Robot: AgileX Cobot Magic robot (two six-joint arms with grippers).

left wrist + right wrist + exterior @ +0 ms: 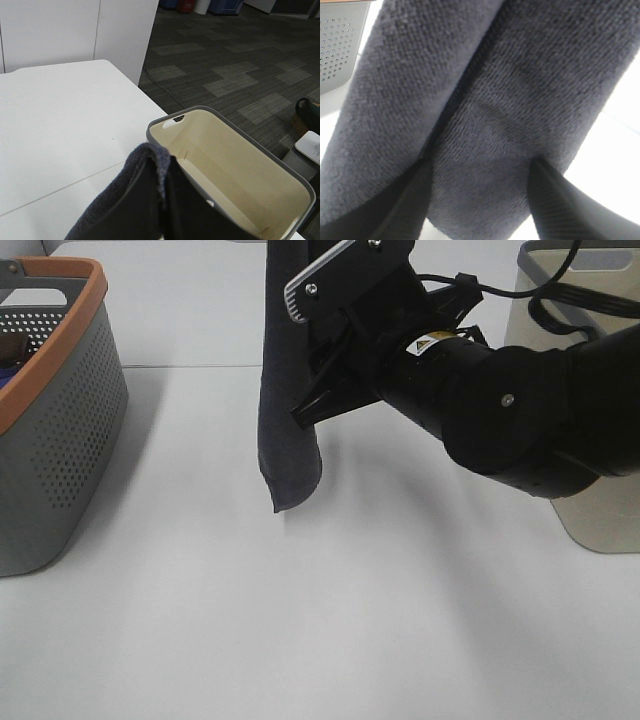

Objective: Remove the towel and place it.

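Nearest the high camera the white table (300, 640) lies bare. Above its middle the towel (288, 410) hangs as a long, dark, folded strip, its top out of frame and its lowest corner close over the table; I cannot tell whether it touches. The right gripper (306, 408) reaches in from the right at mid-height of the strip. In its wrist view its two dark fingers (405, 205) stand wide apart with the cloth filling the space between them, not pinched. The left gripper (164, 200) is out of the high view. In its own wrist view its fingers are close together with a fold of the towel caught between them and draped over one finger, so it carries the cloth from above. Farther back, a grey basket (60, 440) with an orange rim stands at the left edge, and a beige bin (590, 510) at the right. Past the bin, dark carpeted floor (240, 60) shows.
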